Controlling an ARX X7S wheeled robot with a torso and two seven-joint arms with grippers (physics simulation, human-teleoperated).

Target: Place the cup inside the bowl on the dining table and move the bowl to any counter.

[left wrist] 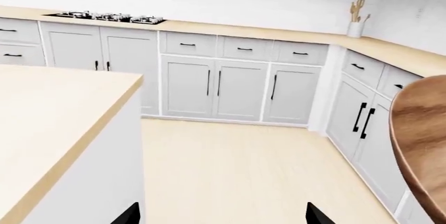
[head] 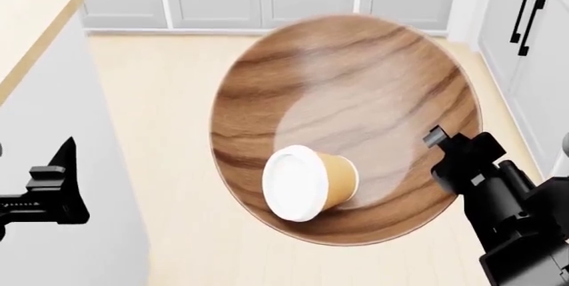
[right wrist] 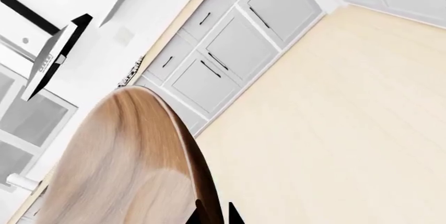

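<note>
The brown wooden bowl (head: 356,99) is held in the air above the floor, tilted toward my head camera. The tan paper cup (head: 307,181) with a white lid lies on its side inside it, low in the bowl. My right gripper (head: 438,141) is shut on the bowl's right rim. In the right wrist view the rim (right wrist: 198,182) sits between the two fingertips (right wrist: 212,217). The bowl's edge also shows in the left wrist view (left wrist: 421,140). My left gripper (left wrist: 223,214) is open and empty, out to the left (head: 62,166). The dining table is out of view.
A tan wood counter (left wrist: 279,32) with grey cabinets runs along the far wall and turns along the right side (left wrist: 411,57), carrying a stove (left wrist: 108,17) and a utensil jar (left wrist: 356,23). An island with a tan top (left wrist: 49,114) stands close on my left (head: 31,26).
</note>
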